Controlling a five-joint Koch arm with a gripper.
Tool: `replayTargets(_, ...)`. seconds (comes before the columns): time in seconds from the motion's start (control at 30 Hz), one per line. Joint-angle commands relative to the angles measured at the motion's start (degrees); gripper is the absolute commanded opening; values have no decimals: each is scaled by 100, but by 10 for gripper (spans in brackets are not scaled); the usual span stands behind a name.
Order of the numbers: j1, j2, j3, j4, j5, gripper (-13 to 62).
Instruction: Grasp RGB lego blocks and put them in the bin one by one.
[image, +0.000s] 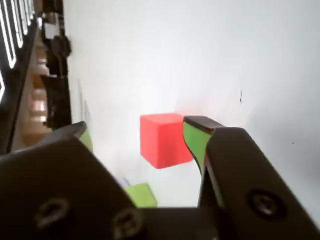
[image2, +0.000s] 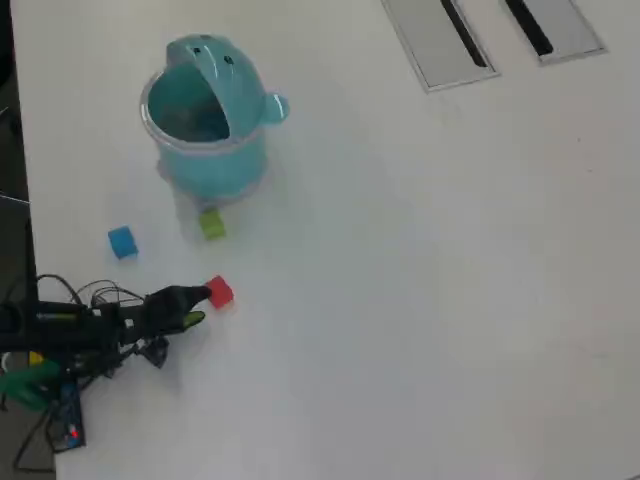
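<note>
The teal bin (image2: 205, 125) stands near the far left corner of the white desk (image2: 420, 300); I cannot tell what is inside. Three blocks lie before it: one green block (image2: 211, 224) just beside its base, one blue block (image2: 122, 242) toward the left edge, one red block (image2: 219, 292). The gripper (image2: 199, 306) is spread open, one finger (image: 196, 137) touching the red block, nothing held.

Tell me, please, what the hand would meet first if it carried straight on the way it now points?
Probably the red block: it sits just ahead of the open hand, near one fingertip. Depth is hard to judge.
</note>
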Motion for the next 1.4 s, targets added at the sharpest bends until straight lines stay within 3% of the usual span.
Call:
replayTargets(0.0,-9,334,352,-369,-466,329)
replayTargets(0.33,-88,360,299,-993,-2338,330)
replayTargets(0.53,-97,369,79,-1415,-4263,332)
replayTargets(0.83,-167,396,-615,-703,-6636,345)
replayTargets(1.37,-826,352,-1705,1529,-7761,345)
